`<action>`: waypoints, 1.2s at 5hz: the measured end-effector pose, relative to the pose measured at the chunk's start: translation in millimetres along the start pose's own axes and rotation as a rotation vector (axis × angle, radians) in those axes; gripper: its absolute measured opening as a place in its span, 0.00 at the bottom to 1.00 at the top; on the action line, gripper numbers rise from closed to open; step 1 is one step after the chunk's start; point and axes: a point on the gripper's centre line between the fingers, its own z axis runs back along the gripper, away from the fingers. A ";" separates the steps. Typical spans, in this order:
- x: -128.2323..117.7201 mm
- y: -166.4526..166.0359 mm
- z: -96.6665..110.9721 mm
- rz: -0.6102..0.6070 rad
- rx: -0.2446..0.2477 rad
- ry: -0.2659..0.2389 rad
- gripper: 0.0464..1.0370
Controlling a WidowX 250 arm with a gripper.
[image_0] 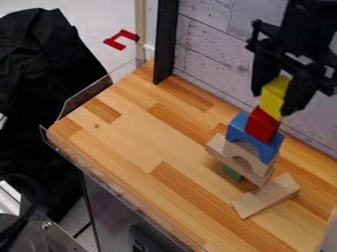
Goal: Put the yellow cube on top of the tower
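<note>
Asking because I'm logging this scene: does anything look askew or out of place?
Two things: a wooden block lies skewed beside the tower, not lined up with it, and a red bracket-like shape sits beyond the table, apart from the tower.

The black WidowX 250 arm (315, 22) is situated above the yellow cube (274, 93), and from there its black two-finger gripper (273, 101) hangs downward, a little tilted. The two fingers (297, 92) stand at opposite sides of this cube (one finger for each side, quite evenly), and they appear to hold it between them.
</note>
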 end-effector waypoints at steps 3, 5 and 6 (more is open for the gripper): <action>7.0 7.4 0.6 0.052 0.008 0.032 0.53; 6.5 11.9 -5.3 0.070 -0.003 0.072 0.53; 4.9 15.7 -5.3 0.085 -0.010 0.083 0.53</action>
